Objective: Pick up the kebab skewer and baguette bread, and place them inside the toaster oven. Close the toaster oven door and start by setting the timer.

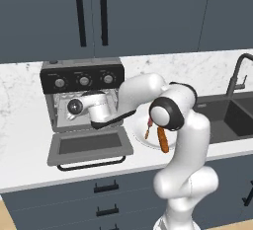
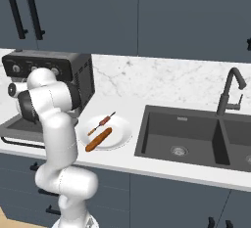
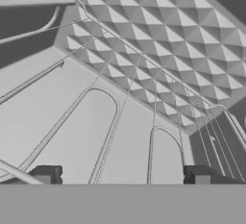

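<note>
The toaster oven (image 1: 49, 90) stands on the counter with its door (image 1: 90, 146) dropped flat and open. My hand reaches into its cavity. There my gripper (image 3: 123, 176) is open over the wire rack (image 3: 120, 107), and nothing sits between its fingertips (image 3: 48, 175). To the right of the oven, the kebab skewer (image 1: 148, 125) and the baguette bread (image 1: 162, 139) lie side by side on a white plate (image 1: 141, 138). From the other side, the skewer (image 2: 101, 123) lies behind the baguette (image 2: 98, 139) on the plate (image 2: 120, 125), beside the oven (image 2: 81, 78).
A dark sink (image 2: 181, 134) with a black faucet (image 2: 230, 90) sits in the counter right of the plate. Dark cabinets hang above and drawers run below the counter edge. The oven's diamond-patterned inner wall (image 3: 158, 35) lies close ahead of the fingers.
</note>
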